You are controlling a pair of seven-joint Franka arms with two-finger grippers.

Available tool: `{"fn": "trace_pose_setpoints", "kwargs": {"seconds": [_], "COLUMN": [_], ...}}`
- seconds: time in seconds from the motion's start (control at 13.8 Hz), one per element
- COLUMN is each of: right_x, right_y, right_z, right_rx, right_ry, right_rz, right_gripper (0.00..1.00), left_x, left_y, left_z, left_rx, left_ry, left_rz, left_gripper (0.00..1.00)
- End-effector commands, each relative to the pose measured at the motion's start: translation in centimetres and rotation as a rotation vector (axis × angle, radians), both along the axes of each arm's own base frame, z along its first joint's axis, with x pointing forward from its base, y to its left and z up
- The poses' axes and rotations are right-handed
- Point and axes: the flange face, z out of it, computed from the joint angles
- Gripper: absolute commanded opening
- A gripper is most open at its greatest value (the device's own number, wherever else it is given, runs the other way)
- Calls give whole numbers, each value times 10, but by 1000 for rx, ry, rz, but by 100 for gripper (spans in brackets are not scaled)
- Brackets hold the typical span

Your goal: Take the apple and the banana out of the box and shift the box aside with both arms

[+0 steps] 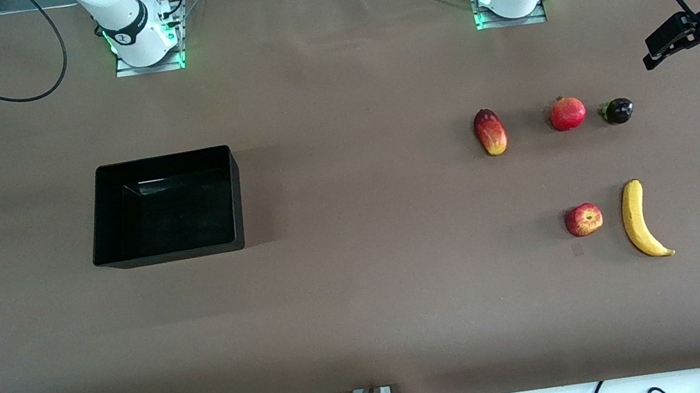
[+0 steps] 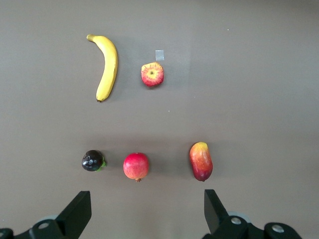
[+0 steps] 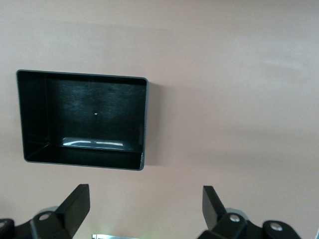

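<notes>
Holding nothing, left gripper [image 2: 144, 214] and right gripper [image 3: 144, 211] gape wide; apple [image 1: 584, 220] beside banana [image 1: 640, 220]

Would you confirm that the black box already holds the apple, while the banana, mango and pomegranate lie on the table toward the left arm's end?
Not quite: the black box is empty, as the right wrist view shows. The apple lies on the table beside the banana, as the front view shows. The mango and pomegranate lie there too, as stated.
</notes>
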Motion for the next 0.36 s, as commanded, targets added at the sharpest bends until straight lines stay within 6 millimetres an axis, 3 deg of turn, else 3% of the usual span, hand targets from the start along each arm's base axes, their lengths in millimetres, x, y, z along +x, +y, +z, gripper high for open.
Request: {"fn": "trace_pose_setpoints", "kwargs": {"seconds": [0.0,0.29], "right_x": [-25,-33], "right_y": [8,24], "right_z": [5,6], "right_rx": [-27,-42], "right_ry": [-44,-74], "right_rz": [11,42], "right_gripper": [100,100], "left_x": [-7,-7], "left_y": [0,0], "left_z": [3,4], "left_rx": [16,13], "left_ry": [1,0], "left_rz": [7,10], "left_gripper": [100,100]}}
